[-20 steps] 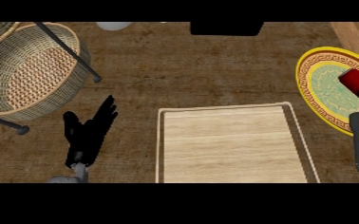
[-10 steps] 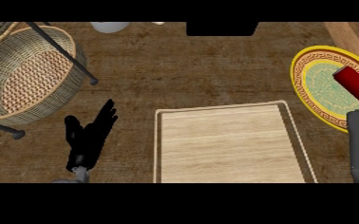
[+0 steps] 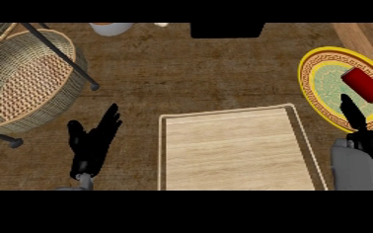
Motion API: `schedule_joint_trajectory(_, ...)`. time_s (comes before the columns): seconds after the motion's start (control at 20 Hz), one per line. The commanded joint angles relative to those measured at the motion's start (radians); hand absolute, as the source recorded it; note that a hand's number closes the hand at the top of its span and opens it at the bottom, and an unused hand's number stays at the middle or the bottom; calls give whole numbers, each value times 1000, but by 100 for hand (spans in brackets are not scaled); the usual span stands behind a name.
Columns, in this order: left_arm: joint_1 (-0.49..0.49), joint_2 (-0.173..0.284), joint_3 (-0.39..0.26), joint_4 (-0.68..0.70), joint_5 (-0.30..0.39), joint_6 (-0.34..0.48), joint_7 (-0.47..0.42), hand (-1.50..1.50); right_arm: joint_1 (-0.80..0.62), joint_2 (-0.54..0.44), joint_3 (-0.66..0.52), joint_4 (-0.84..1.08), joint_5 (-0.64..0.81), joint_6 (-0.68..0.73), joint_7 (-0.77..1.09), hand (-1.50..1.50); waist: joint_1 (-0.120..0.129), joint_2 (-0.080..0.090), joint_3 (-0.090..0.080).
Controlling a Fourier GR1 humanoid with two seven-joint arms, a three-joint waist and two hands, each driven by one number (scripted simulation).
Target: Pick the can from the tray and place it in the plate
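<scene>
Two hands show. Right hand [image 3: 354, 119] at 4 o'clock, fingers straight, apart from red can [image 3: 360, 84] lying on plate [image 3: 315, 86] at 3. Left hand [image 3: 93, 139] at 8, fingers relaxed, w/ nothing held. Tray [image 3: 233, 150] at 6.

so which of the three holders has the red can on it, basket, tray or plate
The yellow-rimmed plate at the right edge; the red can lies on it. Wooden tray and wicker basket show none.

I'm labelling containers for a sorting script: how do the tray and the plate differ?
The tray is rectangular, pale wood with a light rim; the plate is round, yellow-rimmed with a green patterned centre. The tray holds nothing visible; the plate has the red can on it. The tray lies mid-counter; the plate is cut off at the right edge. Both rest flat on the counter.
</scene>
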Motion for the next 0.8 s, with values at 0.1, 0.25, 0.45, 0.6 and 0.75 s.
schedule_joint_trajectory(0.1,-4,17,32,28,15,-41,-6,0,194,71,213,-148,-120,-53,-46,-150,6,3,-1)
schedule_joint_trajectory(0.25,19,3,15,-47,-10,-15,30,0,262,73,260,-160,-36,-54,29,-150,7,3,-2)
schedule_joint_trajectory(0.45,-47,28,59,-2,13,-43,56,0,250,73,346,-120,141,-120,258,-150,7,4,-3)
schedule_joint_trajectory(0.6,-9,7,40,-62,-5,-22,70,0,270,74,385,-133,226,-129,348,-150,9,3,-3)
schedule_joint_trajectory(0.75,-22,-36,19,5,-37,8,15,0,313,74,458,-120,256,-190,419,-150,6,4,-3)
